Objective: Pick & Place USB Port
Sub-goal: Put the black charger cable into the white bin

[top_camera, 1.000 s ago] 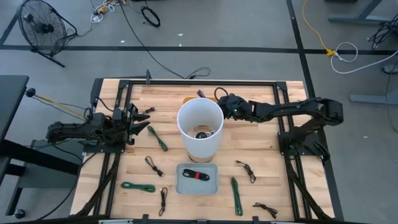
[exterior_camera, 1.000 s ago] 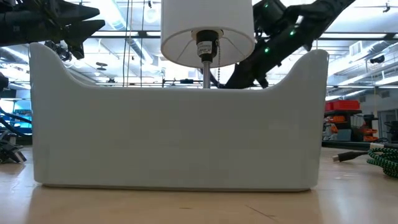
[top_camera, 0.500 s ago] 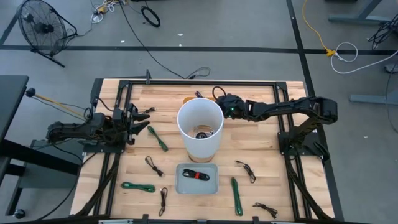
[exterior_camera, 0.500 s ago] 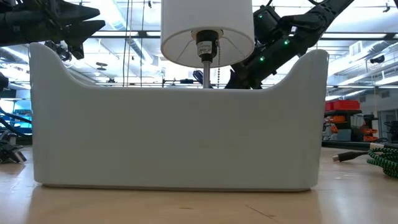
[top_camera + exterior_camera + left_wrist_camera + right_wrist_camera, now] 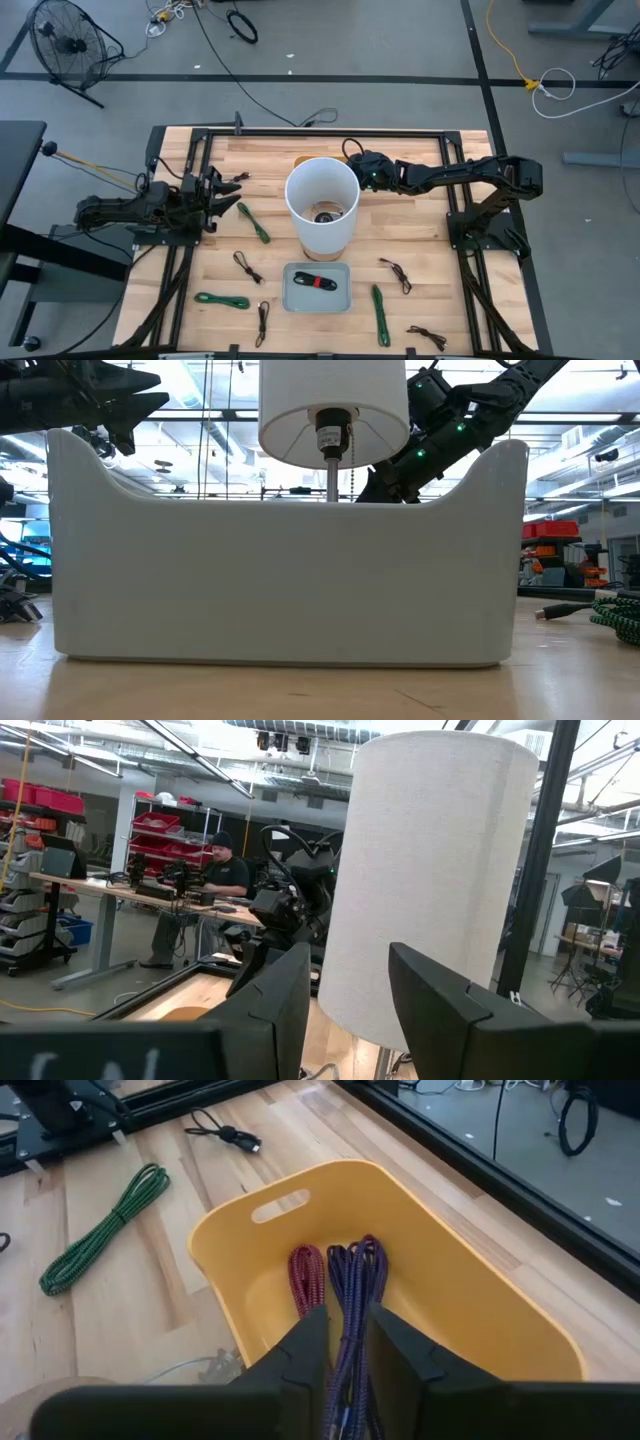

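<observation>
in the yellow bin [image 5: 400,1280] at the far side of the table [image 5: 420,230], behind the white lampshade [image 5: 322,203], a purple cable [image 5: 352,1295] lay just released by my right gripper [image 5: 345,1342]. my two fingers were opening, letting go of it. its long axis ran away from my wrist toward the bin's slotted wall, with its looped end farthest from me. a coiled red cable [image 5: 307,1277] lay just beside it on the bin floor, on the same line. a green cable [image 5: 100,1230] rested on the wood outside the bin, near a small black cable [image 5: 225,1132].

compared with a second earlier, my right arm had slid a little toward the left side of the table, so my gripper sat closer behind the lampshade's rim.

my left gripper [image 5: 212,190] waited raised at the left edge of the table, fingers [image 5: 285,995] apart with nothing between them, facing the lampshade. in front of the lampshade, the grey tray [image 5: 318,302] held a black and red cable [image 5: 317,282], and other green and black cables lay scattered around it on the wood.
</observation>
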